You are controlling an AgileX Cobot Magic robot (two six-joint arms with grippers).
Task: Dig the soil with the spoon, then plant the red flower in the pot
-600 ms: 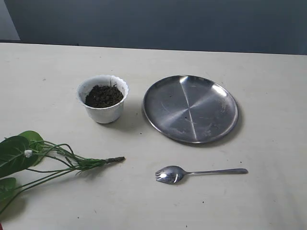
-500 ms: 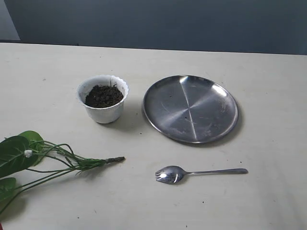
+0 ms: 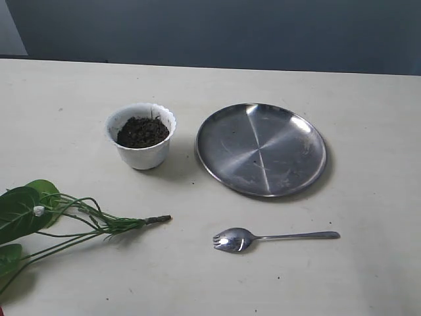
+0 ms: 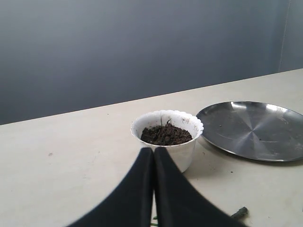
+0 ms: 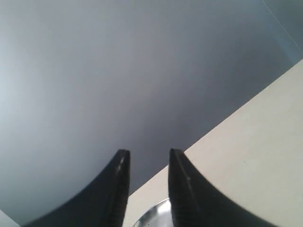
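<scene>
one pot (image 3: 141,146), one plate (image 3: 261,150), one spoon (image 3: 263,237), one flower (image 3: 72,220); left hand (image 4: 154,151) closed empty, right hand (image 5: 147,153) parted.

A small white pot (image 3: 141,146) with a scalloped rim stands upright left of the table's (image 3: 368,276) centre, holding dark crumbly soil (image 3: 142,131). The steel spoon (image 3: 263,237) lies flat nearer the front edge, its handle pointing right. The flower (image 3: 66,220) lies on its side at the left edge, its brownish stem tip toward the spoon.
</scene>
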